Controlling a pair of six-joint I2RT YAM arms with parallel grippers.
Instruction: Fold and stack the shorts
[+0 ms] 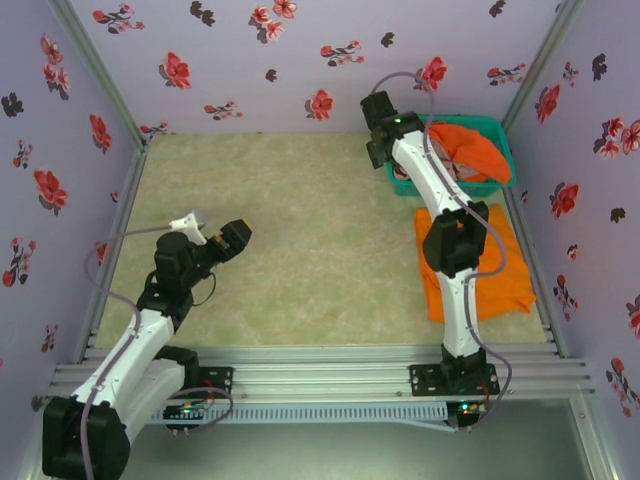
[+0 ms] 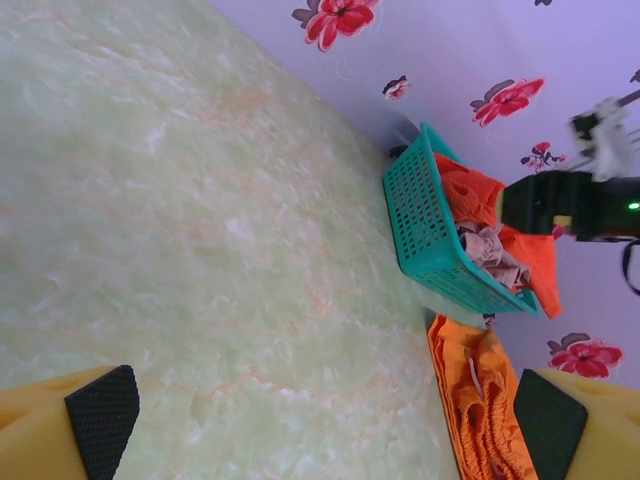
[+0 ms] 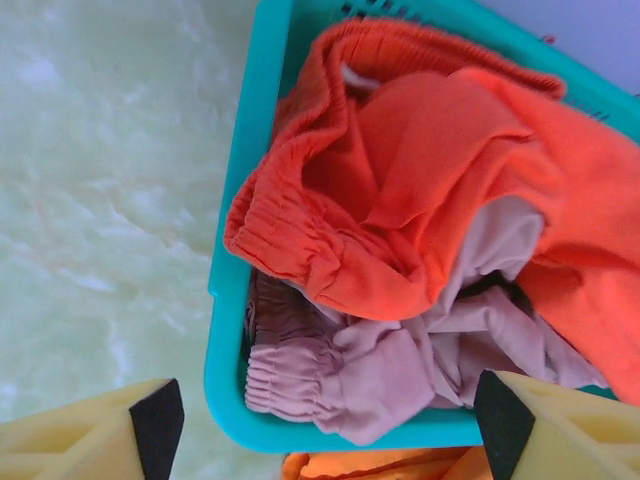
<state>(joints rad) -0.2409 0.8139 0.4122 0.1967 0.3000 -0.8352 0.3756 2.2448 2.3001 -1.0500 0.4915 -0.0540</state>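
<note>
You have the right pincer (image 3: 325, 425) open above the teal basket (image 3: 232, 300) where orange shorts (image 3: 420, 170) overlie pink-beige shorts (image 3: 400, 375), a second orange pair (image 1: 515, 285) flat on the counter (image 1: 300, 250) beside it, and the left pincer (image 2: 325, 420) open, empty.

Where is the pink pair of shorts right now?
In the right wrist view, the pink shorts lie in the teal basket at the far right corner of the table, tucked under crumpled orange shorts, just beyond the folded orange pair.
</note>
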